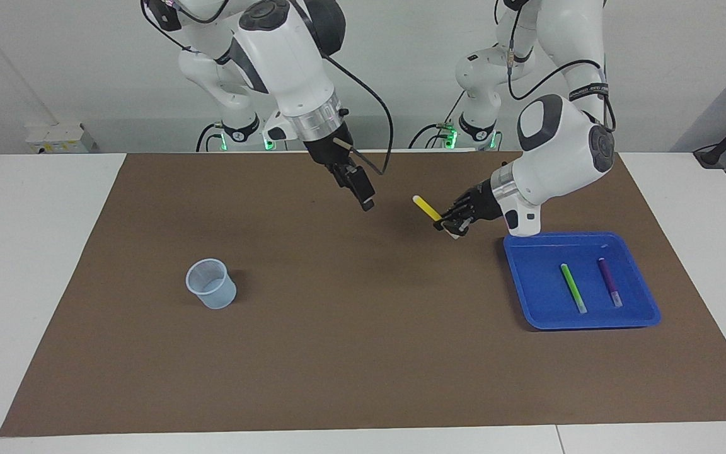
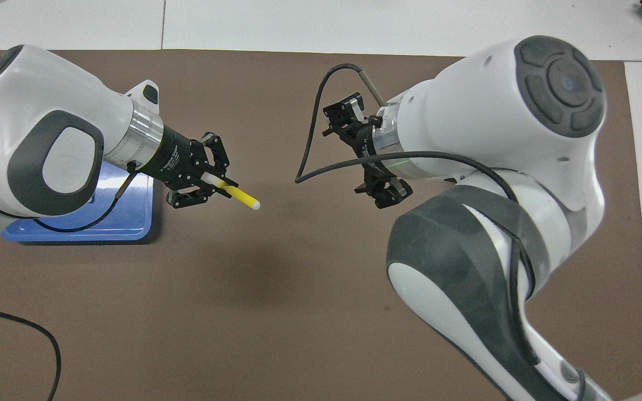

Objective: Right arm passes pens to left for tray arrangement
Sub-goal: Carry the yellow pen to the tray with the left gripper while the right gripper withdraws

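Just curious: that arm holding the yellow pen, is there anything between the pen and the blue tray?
Nothing visible. The left gripper holds the yellow pen over bare mat beside the blue tray; the right gripper is off toward the cup.

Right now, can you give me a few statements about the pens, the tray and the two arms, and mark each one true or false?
1. The left gripper holds the yellow pen. True.
2. The right gripper grips that pen too. False: its fingers are open and apart from it.
3. Two pens lie in the blue tray. True: the green pen and the purple pen.
4. The cup stands inside the tray. False: it stands on the mat toward the right arm's end of the table.
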